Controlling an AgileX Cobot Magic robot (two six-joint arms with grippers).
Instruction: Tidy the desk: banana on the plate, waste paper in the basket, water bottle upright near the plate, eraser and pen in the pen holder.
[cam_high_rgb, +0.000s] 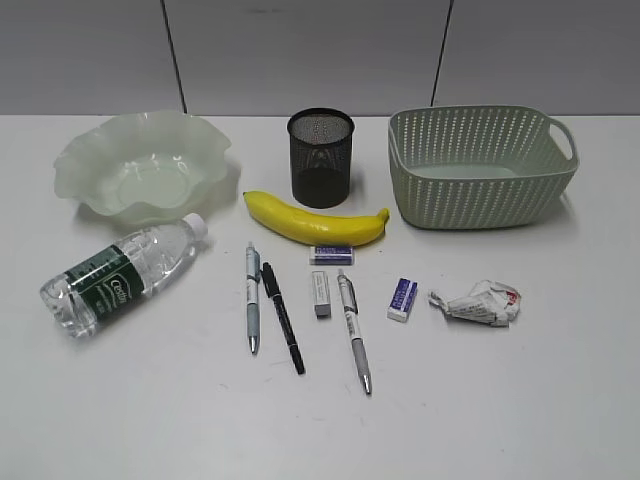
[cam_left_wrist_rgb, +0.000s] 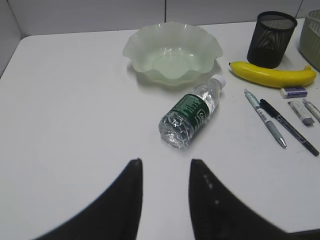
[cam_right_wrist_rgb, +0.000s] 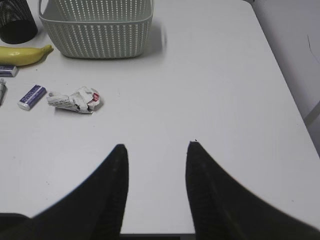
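On the white desk (cam_high_rgb: 520, 400) a yellow banana (cam_high_rgb: 315, 220) lies in front of the black mesh pen holder (cam_high_rgb: 321, 157). The water bottle (cam_high_rgb: 125, 275) lies on its side below the wavy green plate (cam_high_rgb: 140, 180). The waste paper (cam_high_rgb: 478, 303) sits in front of the green basket (cam_high_rgb: 480, 190). Three erasers (cam_high_rgb: 402, 299) and three pens (cam_high_rgb: 253, 297) lie mid-desk. Neither arm shows in the exterior view. My left gripper (cam_left_wrist_rgb: 166, 162) hangs open and empty short of the bottle (cam_left_wrist_rgb: 192, 114). My right gripper (cam_right_wrist_rgb: 156, 145) is open and empty, right of the waste paper (cam_right_wrist_rgb: 75, 100).
A grey panelled wall (cam_high_rgb: 300, 50) closes the back of the desk. The desk's right edge (cam_right_wrist_rgb: 287, 90) runs close beside my right gripper. Bare white tabletop lies under both grippers.
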